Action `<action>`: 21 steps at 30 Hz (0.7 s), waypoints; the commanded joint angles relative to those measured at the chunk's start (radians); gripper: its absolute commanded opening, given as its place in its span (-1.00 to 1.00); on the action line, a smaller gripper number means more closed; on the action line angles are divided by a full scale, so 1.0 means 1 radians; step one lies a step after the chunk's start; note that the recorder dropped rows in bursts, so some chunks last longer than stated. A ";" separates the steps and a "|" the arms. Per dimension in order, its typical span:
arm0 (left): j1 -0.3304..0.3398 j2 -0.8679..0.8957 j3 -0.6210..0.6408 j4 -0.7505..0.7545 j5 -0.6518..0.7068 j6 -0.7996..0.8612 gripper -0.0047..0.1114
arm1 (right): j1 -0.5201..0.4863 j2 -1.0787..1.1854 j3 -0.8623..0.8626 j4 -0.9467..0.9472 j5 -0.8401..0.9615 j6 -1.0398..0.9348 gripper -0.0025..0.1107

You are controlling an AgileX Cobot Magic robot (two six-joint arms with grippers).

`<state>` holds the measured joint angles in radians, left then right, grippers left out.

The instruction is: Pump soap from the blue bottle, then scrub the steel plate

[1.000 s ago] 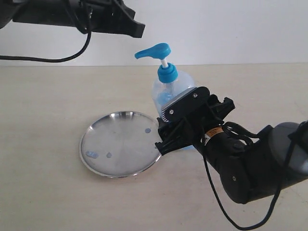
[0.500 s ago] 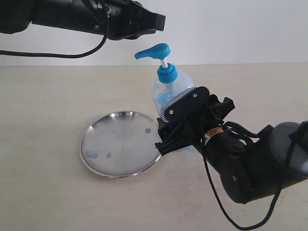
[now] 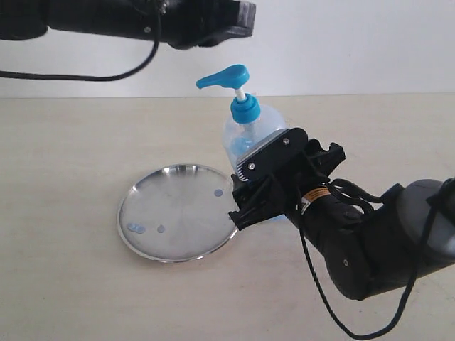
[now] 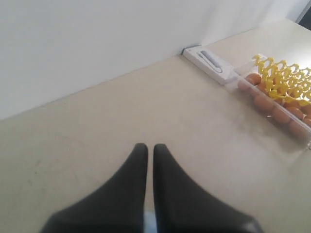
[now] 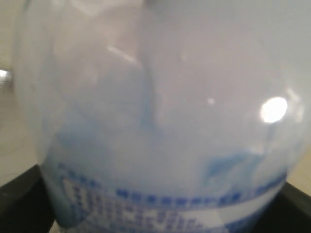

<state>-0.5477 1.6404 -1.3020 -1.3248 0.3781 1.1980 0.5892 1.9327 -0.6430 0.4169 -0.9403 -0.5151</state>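
Note:
The blue bottle (image 3: 248,135) stands upright just right of the steel plate (image 3: 178,213), its bright blue pump head (image 3: 226,77) raised and its spout pointing left over the plate. My right gripper (image 3: 260,182) is shut on the bottle's lower body. In the right wrist view the bottle (image 5: 160,116) fills the frame, with light blue soap (image 5: 141,111) showing inside. Small blue soap drops (image 3: 135,228) dot the plate. My left gripper (image 3: 242,15) hangs above the pump head without touching it. Its dark fingers (image 4: 131,179) are shut and hold nothing.
The left wrist view shows a clear tray (image 4: 291,141) holding orange balls and yellow spiral pieces, and a white flat box (image 4: 209,62) by the wall. A pale wall runs along the table's far edge. Black cables trail from both arms.
My left arm has swung right along the top of the exterior view, so its tip now hangs over the pump head. The bottle's pump head has shifted slightly left. The right arm stays put.

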 commanded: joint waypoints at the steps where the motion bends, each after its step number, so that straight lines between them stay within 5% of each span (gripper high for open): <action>1: 0.007 -0.133 0.005 0.175 0.048 -0.124 -0.85 | -0.001 -0.001 0.002 -0.003 0.032 -0.017 -0.96; 6: 0.007 -0.128 0.137 0.171 0.098 -0.174 -0.85 | -0.001 -0.001 0.002 -0.003 0.032 -0.017 -0.96; 12: 0.007 -0.109 0.150 0.013 0.101 -0.041 -0.85 | -0.001 -0.001 0.002 -0.003 0.032 -0.017 -0.96; 21: 0.007 -0.099 0.150 0.004 0.073 -0.009 -0.85 | -0.001 -0.001 0.002 -0.003 0.032 -0.017 -0.96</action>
<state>-0.5436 1.5370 -1.1546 -1.3057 0.4785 1.1685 0.5892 1.9327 -0.6430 0.4169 -0.9403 -0.5166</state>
